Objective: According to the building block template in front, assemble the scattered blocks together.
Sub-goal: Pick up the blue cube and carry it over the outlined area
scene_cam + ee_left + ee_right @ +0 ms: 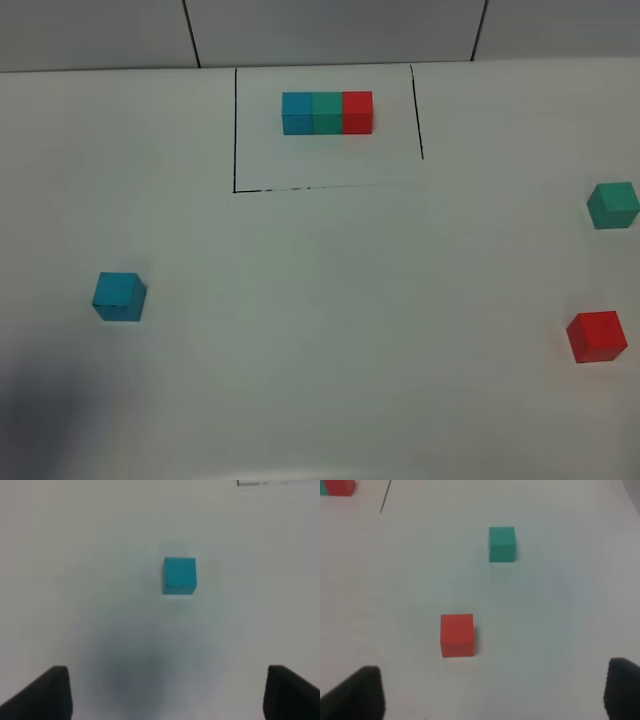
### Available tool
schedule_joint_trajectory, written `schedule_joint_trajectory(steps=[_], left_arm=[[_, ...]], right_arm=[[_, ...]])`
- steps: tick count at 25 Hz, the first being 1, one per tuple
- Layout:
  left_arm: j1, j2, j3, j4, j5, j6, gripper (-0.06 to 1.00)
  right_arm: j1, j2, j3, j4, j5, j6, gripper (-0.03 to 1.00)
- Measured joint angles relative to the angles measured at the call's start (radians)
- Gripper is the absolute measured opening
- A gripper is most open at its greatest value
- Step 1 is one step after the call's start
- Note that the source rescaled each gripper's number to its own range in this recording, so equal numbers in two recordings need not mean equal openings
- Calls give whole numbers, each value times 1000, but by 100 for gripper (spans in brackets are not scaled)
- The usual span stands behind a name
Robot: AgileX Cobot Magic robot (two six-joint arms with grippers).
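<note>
The building block template (pixel 327 112) is a tight row of blue, teal-green and red cubes inside a thin black outline (pixel 235 130) at the far middle of the table. The scattered blocks lie apart. The blue cube (pixel 120 296) (pixel 179 575) is at the left, and the teal-green cube (pixel 612 205) (pixel 501 543) and red cube (pixel 597 336) (pixel 457 635) are at the right edge. My left gripper (pixel 167 694) is open above the table, short of the blue cube. My right gripper (pixel 492 690) is open, with the red cube nearest and the teal-green one beyond. Neither gripper shows in the exterior high view.
The white table (pixel 330 330) runs back to a tiled wall (pixel 330 30). A dark shadow (pixel 40 420) lies at the near left corner. In the right wrist view an end of the template (pixel 339 487) and a stretch of its outline (pixel 385 497) show.
</note>
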Motion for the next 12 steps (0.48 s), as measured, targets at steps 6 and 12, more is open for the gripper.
schedule_joint_trajectory(steps=[6, 12], left_arm=[[-3, 395, -106, 0, 45, -1, 83], [-99, 664, -128, 10, -25, -35, 83]], right_arm=[[0, 0, 0, 0, 0, 0, 84], [0, 0, 0, 0, 0, -2, 84]])
